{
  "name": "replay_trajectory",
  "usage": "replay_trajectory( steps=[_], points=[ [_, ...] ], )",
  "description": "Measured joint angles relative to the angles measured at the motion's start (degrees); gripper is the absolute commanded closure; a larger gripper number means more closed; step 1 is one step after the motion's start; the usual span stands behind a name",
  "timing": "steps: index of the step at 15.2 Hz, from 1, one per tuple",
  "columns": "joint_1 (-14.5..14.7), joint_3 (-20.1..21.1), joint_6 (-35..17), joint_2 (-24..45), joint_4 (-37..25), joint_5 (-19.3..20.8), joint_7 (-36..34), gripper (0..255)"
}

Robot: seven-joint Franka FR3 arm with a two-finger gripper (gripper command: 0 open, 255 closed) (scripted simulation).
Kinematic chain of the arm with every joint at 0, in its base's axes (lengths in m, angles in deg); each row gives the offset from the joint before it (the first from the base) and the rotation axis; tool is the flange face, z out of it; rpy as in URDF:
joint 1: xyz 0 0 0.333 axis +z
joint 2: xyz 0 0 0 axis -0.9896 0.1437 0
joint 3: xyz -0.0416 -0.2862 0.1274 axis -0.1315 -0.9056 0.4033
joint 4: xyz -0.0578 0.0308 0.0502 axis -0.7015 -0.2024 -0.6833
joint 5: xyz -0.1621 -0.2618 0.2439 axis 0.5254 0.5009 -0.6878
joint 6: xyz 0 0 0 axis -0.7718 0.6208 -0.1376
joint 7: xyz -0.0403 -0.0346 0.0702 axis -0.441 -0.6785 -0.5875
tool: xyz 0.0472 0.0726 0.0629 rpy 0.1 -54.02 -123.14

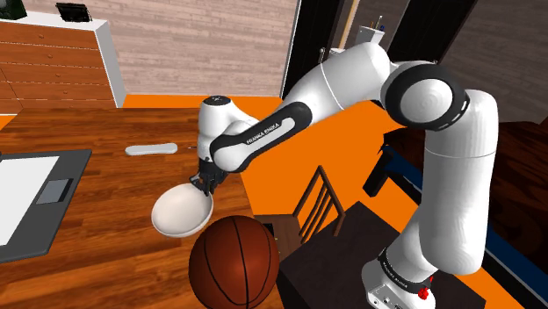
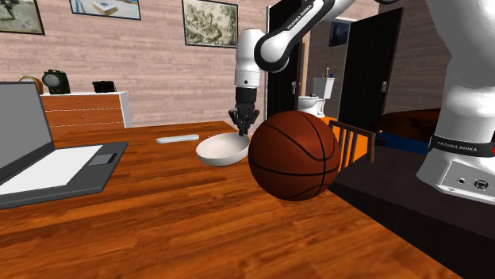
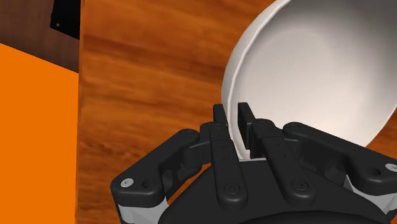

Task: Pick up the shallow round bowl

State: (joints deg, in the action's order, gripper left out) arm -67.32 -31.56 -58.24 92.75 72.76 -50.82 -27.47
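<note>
My gripper (image 3: pixel 231 116) is clamped narrowly on the rim of the white bowl (image 3: pixel 318 70). I judge the grasp made; next I lift straight up, minding the basketball (image 1: pixel 235 262) just beside it.

You have the basketball (image 1: pixel 235 262) crowding just beside the gripper (image 1: pixel 208 186) on the stand's side, while past the bowl (image 1: pixel 180 212) bare table (image 1: pixel 114 263) lies open toward the laptop (image 1: pixel 35 197).

We've got a white arm (image 1: pixel 457 176), dark joints, FRANKA EMIKA lettering on dark bands, all-black gripper (image 3: pixel 232 118) with small screws showing.
</note>
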Motion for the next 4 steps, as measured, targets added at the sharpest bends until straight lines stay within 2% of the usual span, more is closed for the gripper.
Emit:
replay_trajectory(
  steps=[4],
  points=[
    [-0.3, 0.5, 2.1, -1.9, -0.3, -0.7, 0.4, 255]
  ],
)
